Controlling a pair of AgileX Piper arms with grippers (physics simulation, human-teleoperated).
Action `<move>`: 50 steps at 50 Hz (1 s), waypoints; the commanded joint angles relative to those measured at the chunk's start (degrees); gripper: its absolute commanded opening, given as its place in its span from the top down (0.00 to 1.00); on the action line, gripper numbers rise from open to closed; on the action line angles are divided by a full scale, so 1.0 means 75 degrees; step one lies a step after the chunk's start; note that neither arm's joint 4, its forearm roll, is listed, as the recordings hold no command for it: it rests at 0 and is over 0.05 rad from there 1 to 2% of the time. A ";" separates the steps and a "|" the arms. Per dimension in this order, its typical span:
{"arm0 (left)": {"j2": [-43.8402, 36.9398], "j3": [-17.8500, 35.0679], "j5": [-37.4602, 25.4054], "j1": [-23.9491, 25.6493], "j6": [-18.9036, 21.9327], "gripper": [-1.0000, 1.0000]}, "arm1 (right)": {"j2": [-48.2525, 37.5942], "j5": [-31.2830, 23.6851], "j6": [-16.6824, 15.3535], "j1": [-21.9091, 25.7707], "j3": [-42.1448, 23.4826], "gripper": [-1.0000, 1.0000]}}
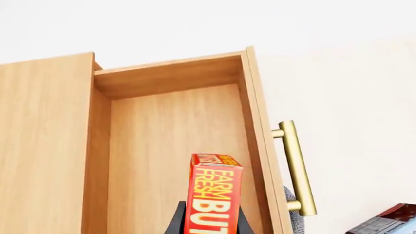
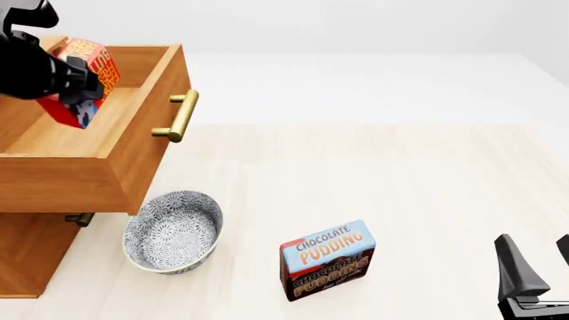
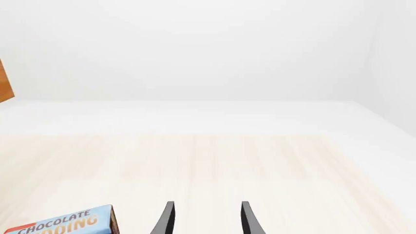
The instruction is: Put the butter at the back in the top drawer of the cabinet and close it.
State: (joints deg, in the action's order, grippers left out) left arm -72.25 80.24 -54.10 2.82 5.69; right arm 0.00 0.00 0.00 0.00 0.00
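A pale wooden table (image 2: 374, 167) against a plain white background carries the whole scene.

Left wrist view: the left gripper (image 1: 209, 224) has its jaws closed on the butter (image 1: 213, 197), which is held above the floor of the top drawer (image 1: 175, 141). The drawer is pulled out, and its brass handle (image 1: 295, 168) projects from its front panel.

Front view: the butter hangs tilted over the open drawer, clear of the floor, towards the cabinet (image 2: 31, 257) side. A patterned bowl (image 2: 173, 231) sits on the table below the drawer front; the pudding box (image 2: 327, 260) stands further out from the cabinet.

Right wrist view: the right gripper (image 3: 204, 219) is parked, jaws apart and holding nothing, beside the pudding box.

Step in hand, as judged: placing. Next, lower the butter to the drawer floor, release it, withdraw, then push the drawer front shut.
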 commanded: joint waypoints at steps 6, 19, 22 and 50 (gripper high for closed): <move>0.0056 -0.0081 0.0117 -0.0183 0.0137 1.00 | 0.0000 0.0000 0.0000 0.0000 0.0000 0.00; -0.0062 -0.0456 0.0357 -0.0336 0.0062 1.00 | 0.0000 0.0000 0.0000 0.0000 0.0000 0.00; -0.0074 -0.0450 0.0357 -0.0340 0.0060 1.00 | 0.0000 0.0000 0.0000 0.0000 0.0000 0.00; -0.0243 -0.0702 0.0598 -0.0543 0.0008 1.00 | 0.0000 0.0000 0.0000 0.0000 0.0000 0.00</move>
State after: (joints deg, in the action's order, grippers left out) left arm -74.10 74.95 -50.43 -0.78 4.95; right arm 0.00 0.00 0.00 0.00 0.00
